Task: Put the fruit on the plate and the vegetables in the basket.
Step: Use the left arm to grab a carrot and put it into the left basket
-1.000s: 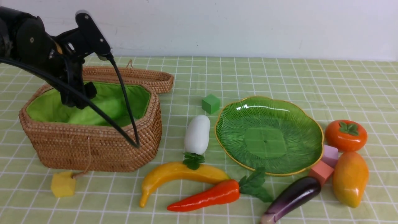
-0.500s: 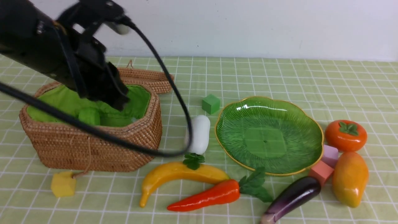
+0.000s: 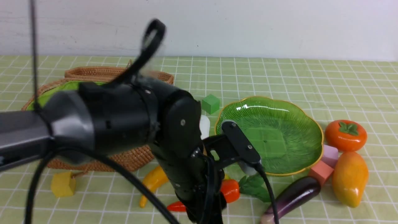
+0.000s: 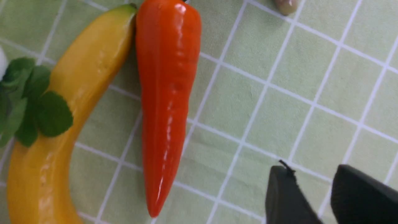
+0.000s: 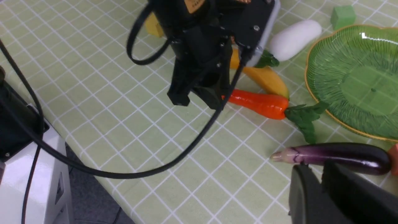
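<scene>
Fruit: three – banana (image 3: 154,182), mango (image 3: 349,179), persimmon (image 3: 345,135).
Vegetables: three seen – carrot (image 4: 168,93), radish (image 5: 295,39), eggplant (image 3: 293,194).
Cubes (image 3: 210,103): four.
Plate (image 3: 279,124): one.
Basket (image 3: 130,159): one.
Left jaws: slightly apart, holding nothing.
Right jaws: nearly closed.

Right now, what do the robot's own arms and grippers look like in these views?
The left arm is glossy black with a grey tubular section, rounded joint housings and small screws; a thick black cable loops off it. An orange label sits near its wrist. The left gripper and right gripper have flat matte black fingers. The right arm itself is unseen.
</scene>
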Controlling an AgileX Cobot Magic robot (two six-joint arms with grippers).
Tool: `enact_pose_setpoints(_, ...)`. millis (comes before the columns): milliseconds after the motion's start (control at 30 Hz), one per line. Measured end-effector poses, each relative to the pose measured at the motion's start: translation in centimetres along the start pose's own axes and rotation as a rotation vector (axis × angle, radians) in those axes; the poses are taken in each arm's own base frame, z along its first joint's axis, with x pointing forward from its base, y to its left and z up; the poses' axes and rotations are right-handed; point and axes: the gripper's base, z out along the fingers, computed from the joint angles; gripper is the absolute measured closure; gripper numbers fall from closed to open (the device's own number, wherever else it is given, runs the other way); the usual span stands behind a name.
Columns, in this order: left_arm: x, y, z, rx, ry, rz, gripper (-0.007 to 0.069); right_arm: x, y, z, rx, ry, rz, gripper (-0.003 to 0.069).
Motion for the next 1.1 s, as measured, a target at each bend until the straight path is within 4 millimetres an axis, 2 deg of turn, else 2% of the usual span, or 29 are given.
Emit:
enact_pose_setpoints(100,-0.2,0.7,2.0,-0.030,0.007,0.017,0.0130,0.1,0.0,0.0,-0.002,0.009,-0.001,0.0571)
enact_pose_setpoints(167,-0.4,1.1,2.8,-0.059,0.004,0.040,0.0057,0.2,0.1,0.0,-0.005,0.016,-0.002,0.0571)
enact_pose_setpoints(300,-0.6,1.8,3.8,-0.119,-0.014,0.092,-0.0001,0.2,0.1,0.0,-0.006,0.020,-0.002,0.0571)
enact_pose_setpoints(467,-0.6,2.3,5.0,-0.152,0.001,0.135,0.0032,0.2,0.0,0.0,0.000,0.023,-0.005,0.0571)
enact_pose_setpoints(700,-0.3,2.8,7.5,-0.172,0.045,0.184,0.0186,0.3,-0.1,0.0,0.016,0.030,-0.012,0.0571)
enact_pose_setpoints(900,-0.2,2.9,8.2,-0.168,0.056,0.186,0.0320,0.3,-0.1,0.0,0.017,0.030,-0.012,0.0571)
enact_pose_setpoints(1100,-0.3,2.9,7.9,-0.164,0.062,0.151,0.0326,0.3,-0.2,0.0,0.020,0.032,-0.013,0.0571)
